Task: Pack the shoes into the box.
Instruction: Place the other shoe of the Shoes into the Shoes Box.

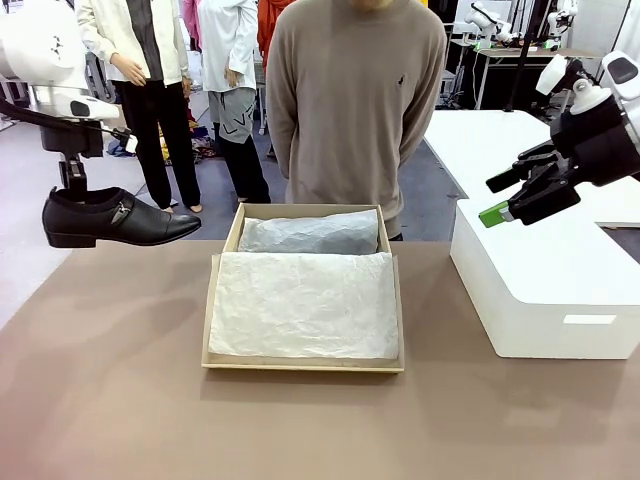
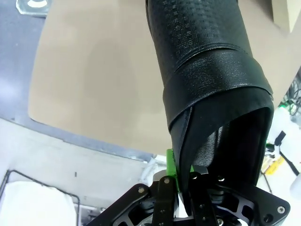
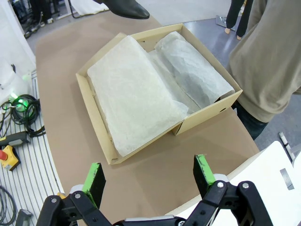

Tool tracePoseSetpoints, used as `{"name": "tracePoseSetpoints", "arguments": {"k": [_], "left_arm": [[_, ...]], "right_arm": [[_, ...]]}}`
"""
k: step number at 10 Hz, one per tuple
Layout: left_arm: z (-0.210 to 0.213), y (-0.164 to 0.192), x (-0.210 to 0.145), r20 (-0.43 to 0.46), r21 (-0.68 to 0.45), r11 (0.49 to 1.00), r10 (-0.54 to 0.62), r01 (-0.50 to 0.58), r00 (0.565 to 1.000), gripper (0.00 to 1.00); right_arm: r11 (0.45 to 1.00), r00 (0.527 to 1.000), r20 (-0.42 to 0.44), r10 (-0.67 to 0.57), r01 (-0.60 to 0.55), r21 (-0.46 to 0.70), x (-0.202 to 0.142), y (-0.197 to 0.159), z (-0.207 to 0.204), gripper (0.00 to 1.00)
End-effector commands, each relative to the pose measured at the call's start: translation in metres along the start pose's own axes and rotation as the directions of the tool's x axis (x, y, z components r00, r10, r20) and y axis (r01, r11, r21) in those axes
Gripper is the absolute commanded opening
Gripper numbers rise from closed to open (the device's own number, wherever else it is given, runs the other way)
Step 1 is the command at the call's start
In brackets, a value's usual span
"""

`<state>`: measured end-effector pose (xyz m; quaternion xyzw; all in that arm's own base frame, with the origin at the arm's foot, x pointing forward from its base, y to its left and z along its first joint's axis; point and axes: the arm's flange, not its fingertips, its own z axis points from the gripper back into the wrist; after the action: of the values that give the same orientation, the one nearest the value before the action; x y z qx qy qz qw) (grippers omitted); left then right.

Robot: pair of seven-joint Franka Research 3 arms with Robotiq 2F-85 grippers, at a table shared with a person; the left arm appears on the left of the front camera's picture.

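Note:
One glossy black shoe (image 1: 120, 218) with a side buckle hangs in the air over the table's far left corner, toe pointing right. My left gripper (image 1: 72, 182) is shut on its heel collar. In the left wrist view the shoe (image 2: 207, 61) stretches away from the left gripper (image 2: 183, 176). The tan box (image 1: 300, 364) lies open mid-table, lined with white tissue (image 1: 305, 305); a grey-white paper bundle (image 1: 310, 233) fills its far part. My right gripper (image 1: 510, 198) hovers open above the white block. The right gripper (image 3: 149, 174) looks down on the box (image 3: 211, 112) and the shoe's toe (image 3: 127, 7).
A large white block (image 1: 545, 290) stands on the table's right side. A person in a beige sweater (image 1: 350, 100) stands right behind the box, arms down. Bare brown tabletop (image 1: 120, 400) spreads left of and in front of the box.

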<state>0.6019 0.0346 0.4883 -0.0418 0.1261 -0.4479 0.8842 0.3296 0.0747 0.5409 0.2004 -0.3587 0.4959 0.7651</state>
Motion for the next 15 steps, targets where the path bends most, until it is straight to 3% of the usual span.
{"name": "tracePoseSetpoints", "arguments": {"k": [1, 2, 3, 5, 7, 9, 10, 11, 15], "left_arm": [[0.019, -0.023, 0.002, -0.034, 0.008, 0.981, 0.192, -0.192, 0.981, 0.00], [0.030, -0.039, 0.006, -0.046, 0.076, 0.957, 0.284, -0.281, 0.958, 0.00], [0.044, -0.054, 0.011, -0.040, 0.065, 0.932, 0.359, -0.356, 0.933, 0.00], [0.057, -0.067, 0.019, -0.080, -0.045, 0.858, 0.507, -0.511, 0.858, 0.00], [0.062, -0.082, 0.028, -0.077, -0.071, 0.745, 0.658, -0.663, 0.749, 0.00], [0.069, -0.100, 0.029, 0.019, -0.079, 0.641, 0.767, -0.764, 0.641, 0.00], [0.070, -0.100, 0.027, 0.019, -0.074, 0.641, 0.767, -0.764, 0.642, 0.00], [0.063, -0.090, 0.030, -0.048, -0.075, 0.697, 0.712, -0.713, 0.701, 0.00], [0.063, -0.090, 0.030, -0.048, -0.075, 0.697, 0.712, -0.713, 0.701, 0.00]], "right_arm": [[1.000, 0.999, 0.028, 0.021, -0.021, 0.016, 0.001, -0.004, -0.001, 1.00], [1.000, 0.999, 0.028, 0.021, -0.021, 0.016, 0.001, -0.004, -0.001, 1.00], [1.000, 0.999, 0.028, 0.021, -0.021, 0.016, 0.001, -0.004, -0.001, 1.00], [1.000, 0.999, 0.028, 0.021, -0.021, 0.016, 0.001, -0.004, -0.001, 1.00], [1.000, 0.999, 0.028, 0.021, -0.021, 0.016, 0.001, -0.004, -0.001, 1.00], [1.000, 0.999, 0.028, 0.021, -0.021, 0.016, 0.001, -0.004, -0.001, 1.00], [1.000, 0.999, 0.028, 0.021, -0.021, 0.016, 0.001, -0.004, -0.001, 1.00], [1.000, 0.999, 0.028, 0.021, -0.021, 0.016, 0.001, -0.004, -0.001, 1.00], [1.000, 0.999, 0.028, 0.021, -0.021, 0.016, 0.001, -0.004, -0.001, 1.00]]}}
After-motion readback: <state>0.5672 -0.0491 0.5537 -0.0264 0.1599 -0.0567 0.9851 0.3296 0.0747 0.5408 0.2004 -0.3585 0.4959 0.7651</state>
